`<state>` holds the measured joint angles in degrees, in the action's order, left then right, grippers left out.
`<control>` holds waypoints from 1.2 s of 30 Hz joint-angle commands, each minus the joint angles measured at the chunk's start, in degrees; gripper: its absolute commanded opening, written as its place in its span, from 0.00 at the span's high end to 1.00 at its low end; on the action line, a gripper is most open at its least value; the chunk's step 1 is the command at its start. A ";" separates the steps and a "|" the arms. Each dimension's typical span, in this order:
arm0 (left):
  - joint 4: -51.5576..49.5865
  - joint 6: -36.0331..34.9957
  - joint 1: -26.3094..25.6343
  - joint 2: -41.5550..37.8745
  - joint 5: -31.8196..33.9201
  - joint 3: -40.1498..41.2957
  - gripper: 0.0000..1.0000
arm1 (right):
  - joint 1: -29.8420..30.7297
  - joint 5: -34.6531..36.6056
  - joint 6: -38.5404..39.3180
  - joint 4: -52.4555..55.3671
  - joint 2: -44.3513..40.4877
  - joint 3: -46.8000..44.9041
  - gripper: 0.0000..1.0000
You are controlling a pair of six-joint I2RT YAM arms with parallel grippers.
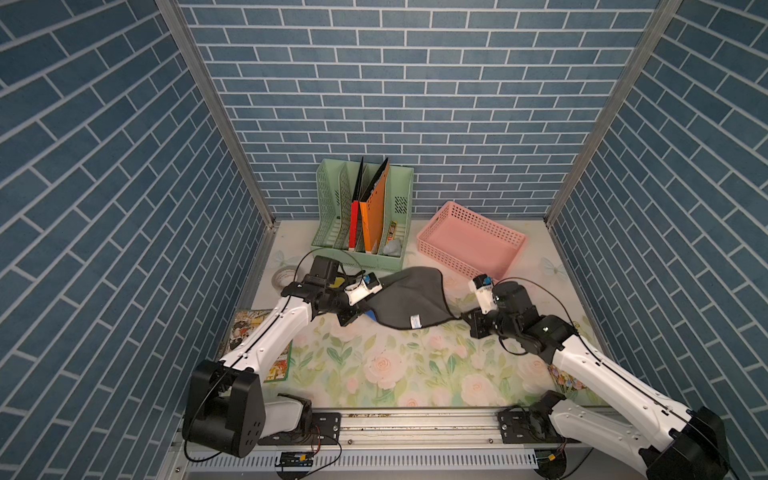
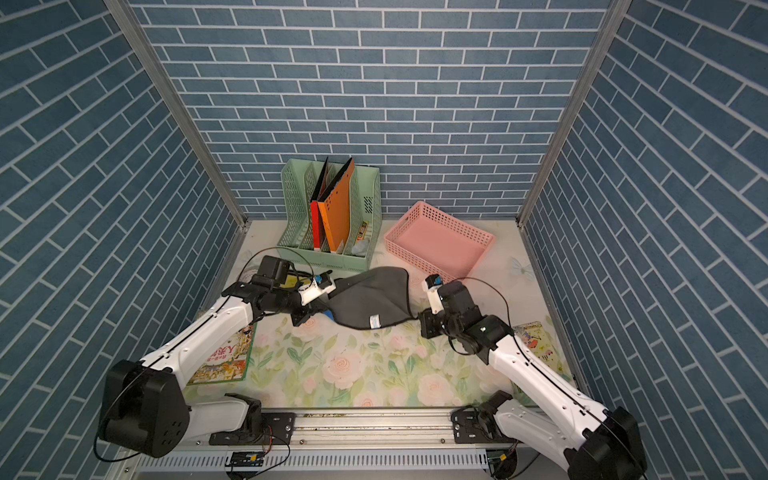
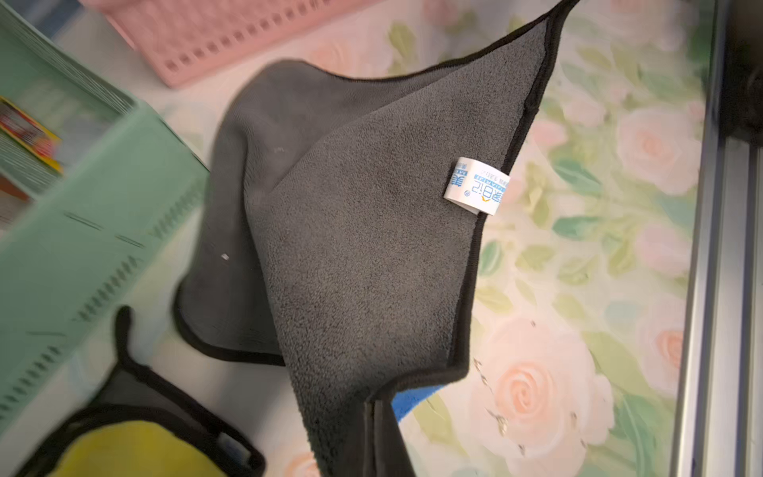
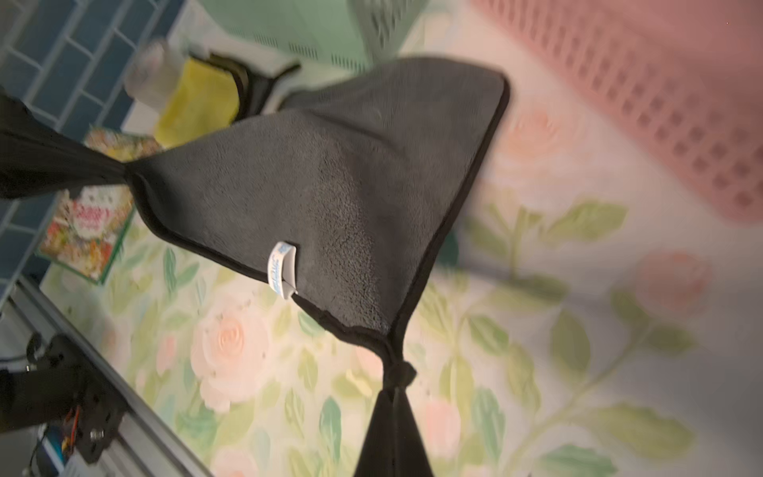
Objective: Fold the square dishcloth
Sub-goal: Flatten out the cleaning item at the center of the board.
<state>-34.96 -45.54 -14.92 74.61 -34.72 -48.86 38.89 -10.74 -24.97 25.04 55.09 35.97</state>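
Past the near rail (image 1: 415,424), left gripper (image 1: 360,315) and right gripper (image 1: 465,317) each pinch a near corner of the dishcloth (image 1: 409,299), held mid-table, far part sagging. We judge first fold started, not laid; all creases remain.

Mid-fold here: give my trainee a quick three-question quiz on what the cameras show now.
1. True or false: the left gripper and right gripper each pinch a corner of the grey dishcloth.
2. The white label sits: A) on the cloth edge strung between the grippers; B) on the far edge; C) mid-cloth.
3. Fill in: the plastic basket beyond the cloth is ____.
Key: 1 true; 2 A; 3 pink.
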 commanded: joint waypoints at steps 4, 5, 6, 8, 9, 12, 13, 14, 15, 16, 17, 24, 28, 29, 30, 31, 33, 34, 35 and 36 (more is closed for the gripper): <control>-4.19 -8.69 -0.75 0.59 4.17 3.60 1.00 | 2.57 -3.79 -8.96 0.07 -1.91 -3.60 1.00; -4.04 -9.03 -0.95 0.96 4.48 4.00 1.00 | 2.55 -3.39 -8.43 0.50 -0.76 -3.00 1.00; -3.86 -9.30 -1.11 1.23 4.48 4.48 1.00 | 2.59 -2.78 -7.83 1.09 1.06 -2.14 1.00; -2.28 -9.27 -1.83 1.62 4.60 5.60 1.00 | 2.51 -1.52 -6.54 1.76 4.74 -0.33 1.00; -0.94 -8.60 -2.19 1.75 4.84 6.40 1.00 | 2.46 -0.41 -6.24 1.85 5.98 0.72 1.00; 1.45 -7.13 -2.70 2.16 5.24 7.69 1.00 | 2.32 2.42 -4.25 1.79 8.80 4.70 1.00; 2.97 -5.78 -2.60 2.12 5.56 7.99 1.00 | 2.08 3.06 -3.30 1.84 9.54 6.38 1.00; 4.87 -4.16 -2.35 2.08 5.99 8.11 1.00 | 1.61 3.44 -2.40 2.17 10.39 7.98 1.00; 6.23 -3.03 -1.75 1.87 5.70 8.04 1.00 | 0.85 3.69 -1.64 2.39 11.49 9.42 1.00; 6.91 -2.39 -0.83 1.57 4.80 7.86 1.00 | 0.11 3.74 -0.91 2.51 12.33 10.74 1.00; 7.66 -1.44 0.11 1.29 3.82 7.50 1.00 | -0.91 3.67 -0.18 2.48 13.27 11.85 1.00; 10.28 2.13 5.15 1.57 0.55 4.62 1.00 | -7.53 2.58 4.60 3.00 18.44 17.05 1.00; -1.33 -5.44 5.05 3.36 -3.47 2.01 1.00 | -7.96 1.20 5.24 5.53 17.15 17.78 1.00; -6.63 -9.79 4.58 3.71 -4.66 1.64 1.00 | -7.99 0.72 5.20 6.45 16.11 17.29 1.00; -10.57 -12.45 3.66 3.67 -4.62 1.74 1.00 | -7.90 -0.10 5.12 7.57 14.52 16.65 1.00; -12.40 -13.20 2.43 3.23 -3.38 2.43 1.00 | -7.85 -1.20 5.07 8.67 13.10 15.76 1.00; -12.26 -13.13 -0.61 0.63 0.43 5.39 1.00 | -7.39 -3.06 4.37 11.33 9.63 13.78 1.00; -11.05 -12.97 -2.15 -1.37 2.06 7.12 1.00 | -6.95 -3.77 3.94 12.53 7.73 12.68 1.00; -9.45 -12.45 -3.60 -3.43 3.58 8.85 1.00 | -6.34 -4.65 3.50 13.68 6.09 11.69 1.00; -8.04 -11.83 -4.93 -5.37 4.44 10.15 1.00 | -5.50 -5.36 2.73 14.86 4.65 10.88 1.00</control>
<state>-39.64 -55.40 -17.02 73.65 -33.52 -41.76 31.92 -12.69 -22.06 33.30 63.40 49.19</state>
